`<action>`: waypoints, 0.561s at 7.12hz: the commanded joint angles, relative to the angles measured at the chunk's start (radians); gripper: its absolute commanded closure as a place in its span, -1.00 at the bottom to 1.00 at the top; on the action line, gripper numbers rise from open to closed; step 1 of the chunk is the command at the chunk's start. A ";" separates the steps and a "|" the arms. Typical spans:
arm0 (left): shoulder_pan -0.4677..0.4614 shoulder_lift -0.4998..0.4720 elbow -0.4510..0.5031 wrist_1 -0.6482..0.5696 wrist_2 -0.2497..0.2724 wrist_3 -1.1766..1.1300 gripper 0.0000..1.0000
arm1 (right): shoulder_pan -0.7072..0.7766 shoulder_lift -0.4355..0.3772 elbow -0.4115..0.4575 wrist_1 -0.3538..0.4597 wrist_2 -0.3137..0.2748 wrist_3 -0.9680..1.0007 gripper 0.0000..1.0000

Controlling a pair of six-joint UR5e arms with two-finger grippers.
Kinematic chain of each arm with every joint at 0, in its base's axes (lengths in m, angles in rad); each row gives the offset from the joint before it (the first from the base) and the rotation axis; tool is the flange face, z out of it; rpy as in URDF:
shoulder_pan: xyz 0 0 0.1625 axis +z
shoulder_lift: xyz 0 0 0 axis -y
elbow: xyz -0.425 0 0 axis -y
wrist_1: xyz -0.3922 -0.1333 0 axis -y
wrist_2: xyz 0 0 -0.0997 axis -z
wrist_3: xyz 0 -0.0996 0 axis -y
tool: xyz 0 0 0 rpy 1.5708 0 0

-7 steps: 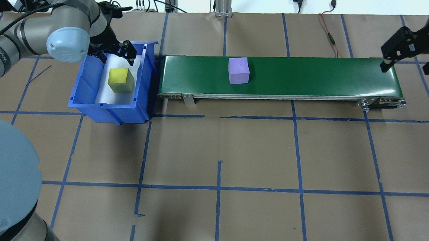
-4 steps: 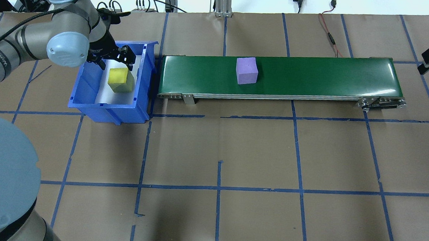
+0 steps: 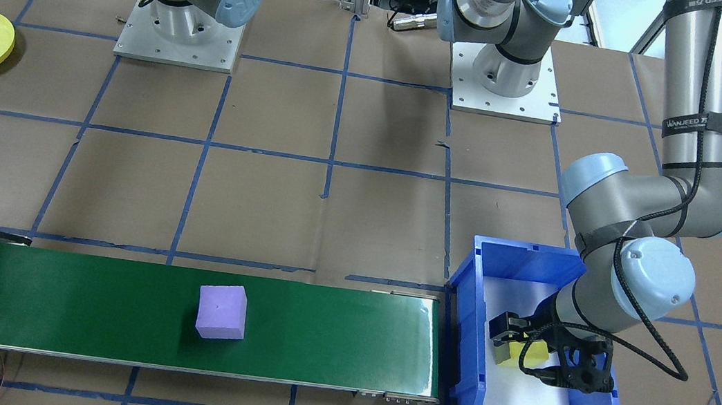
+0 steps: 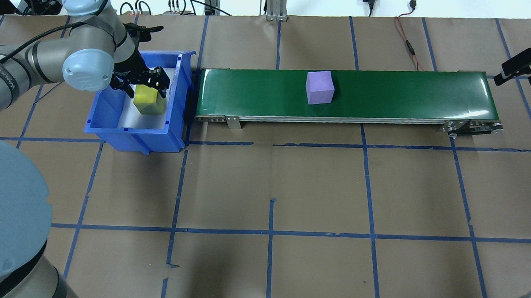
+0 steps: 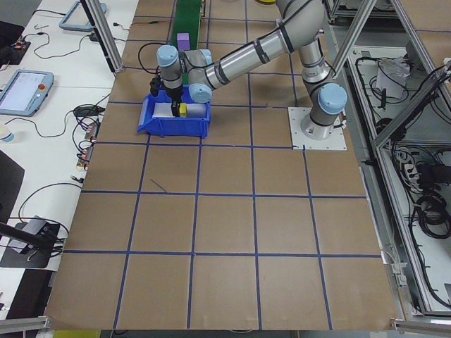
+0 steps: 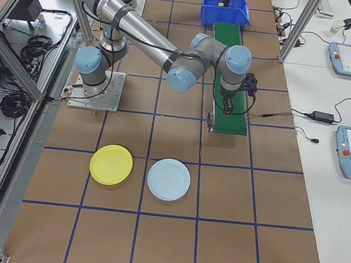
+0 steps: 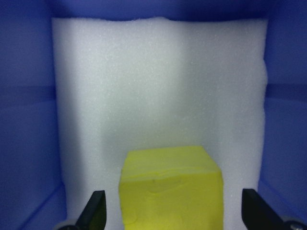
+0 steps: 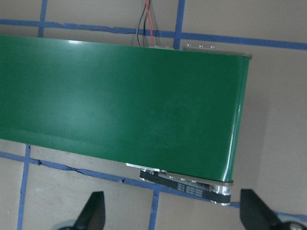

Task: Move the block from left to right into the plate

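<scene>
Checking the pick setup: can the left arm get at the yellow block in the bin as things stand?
Probably yes. The left tool is open and low inside the blue bin, a finger on either side of the yellow block, with nothing between them.

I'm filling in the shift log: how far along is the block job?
Done: the purple block rides mid-belt. In hand: the open left gripper straddles the yellow block in the bin, not yet gripped. Left: the open right gripper is coming down by the belt's end; the yellow plate holds nothing.
</scene>
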 commanded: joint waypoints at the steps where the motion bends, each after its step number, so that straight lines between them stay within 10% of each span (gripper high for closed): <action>1: 0.012 0.000 -0.017 -0.001 -0.004 -0.003 0.08 | 0.003 0.020 0.007 -0.061 0.105 -0.038 -1.00; 2: 0.012 0.015 -0.005 -0.003 -0.006 -0.006 0.59 | 0.007 0.021 0.011 -0.063 0.117 -0.039 -1.00; 4: -0.001 0.119 0.032 -0.016 -0.016 -0.012 0.61 | 0.007 0.035 0.033 -0.072 0.168 -0.038 -1.00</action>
